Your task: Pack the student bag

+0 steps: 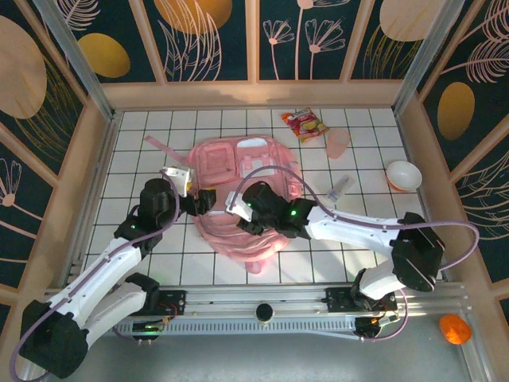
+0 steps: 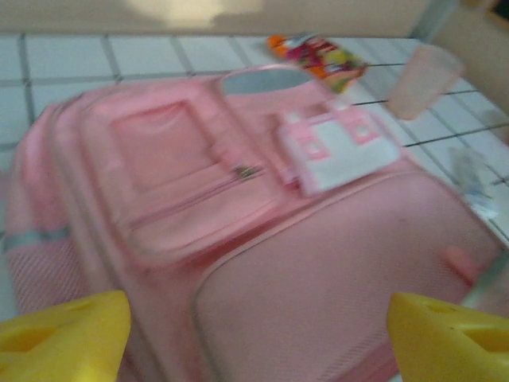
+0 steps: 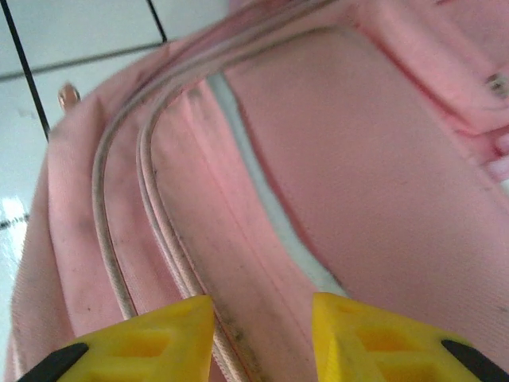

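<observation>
Barely begun: red snack packet (image 1: 305, 124) outside soft pink fabric backpack (image 1: 223, 159), at one o'clock. Empty left tool (image 2: 258, 330) wide; right tool (image 3: 262, 334) narrow over zip, grip unclear.

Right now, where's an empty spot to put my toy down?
Bare tiles lie left of the student bag, by the left wall, and along the back wall up to the snack packet. The right is crowded: pink cup and bowl.

No text, label, brand or number can be read. The snack packet (image 1: 305, 124) carries colourful print, but it is too small and blurred.
</observation>
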You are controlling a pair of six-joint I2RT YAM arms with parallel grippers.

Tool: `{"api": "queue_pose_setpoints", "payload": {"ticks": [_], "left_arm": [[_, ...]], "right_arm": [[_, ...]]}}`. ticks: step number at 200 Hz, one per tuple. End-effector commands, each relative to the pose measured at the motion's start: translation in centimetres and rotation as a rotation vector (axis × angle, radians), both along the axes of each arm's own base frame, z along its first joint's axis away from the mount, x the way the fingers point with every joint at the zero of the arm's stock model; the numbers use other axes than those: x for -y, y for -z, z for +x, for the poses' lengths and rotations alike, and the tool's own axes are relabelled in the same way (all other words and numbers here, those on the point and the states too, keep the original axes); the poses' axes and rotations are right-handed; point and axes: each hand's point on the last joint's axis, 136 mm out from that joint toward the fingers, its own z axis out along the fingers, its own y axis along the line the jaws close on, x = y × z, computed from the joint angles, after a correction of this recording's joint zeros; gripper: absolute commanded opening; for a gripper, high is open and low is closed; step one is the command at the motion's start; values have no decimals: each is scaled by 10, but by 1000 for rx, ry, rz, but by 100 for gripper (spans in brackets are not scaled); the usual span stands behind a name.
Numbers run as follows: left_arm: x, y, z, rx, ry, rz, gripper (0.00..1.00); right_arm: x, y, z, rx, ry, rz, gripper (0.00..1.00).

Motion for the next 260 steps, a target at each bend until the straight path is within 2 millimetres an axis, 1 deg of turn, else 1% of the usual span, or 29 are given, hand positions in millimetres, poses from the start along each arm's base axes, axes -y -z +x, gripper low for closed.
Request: {"api": "queue_pose_setpoints", "payload": {"ticks": [1,16,30,42,52,65,80,104,115,132,143,153,163,170,183,203,214,226,249,260], "left_arm": [[-22,25,2,-134,-195,-111,82],[-22,35,0,-178,-224,-161,81],[-19,41,-1,-204,-226,-202,79],[-18,41,-1,-208,-226,-221,79],[-18,39,0,-198,-227,-220,79],[-19,36,3,-187,-226,-200,80],[-19,35,7,-188,-215,-158,80],[-20,33,16,-201,-194,-151,81],[-22,33,20,-211,-183,-169,81],[-24,31,26,-217,-145,-164,80],[-27,26,31,-201,-111,-129,80],[-31,22,37,-191,-73,-83,78],[-35,15,44,-172,-15,-36,78],[-35,10,47,-156,39,4,79],[-39,9,53,-134,119,112,79],[-31,7,48,-56,353,306,78],[-31,7,44,1,462,419,77],[-37,16,42,23,545,549,76],[-59,57,34,-36,689,784,73],[-69,72,35,-67,723,863,73]], "right_arm": [[10,26,5,68,-38,-88,34],[22,46,6,57,-36,-129,32],[34,60,10,41,-25,-151,31],[46,66,16,29,-8,-161,31],[55,66,23,28,7,-159,31],[63,59,32,41,20,-153,31],[69,41,41,77,24,-139,31],[76,1,49,163,18,-100,36],[79,-9,42,184,-37,-113,39],[81,-15,23,192,-156,-145,41],[81,-17,14,203,-194,-155,41],[80,-18,8,207,-212,-154,42],[78,-18,4,209,-226,-153,42],[77,-18,3,212,-226,-145,42],[75,-18,2,212,-218,-130,42],[74,-18,2,212,-204,-109,42],[74,-18,2,212,-195,-100,42],[74,-19,3,217,-190,-89,42],[75,-19,1,208,-178,-78,42],[75,-20,-1,206,-177,-73,42]]}}
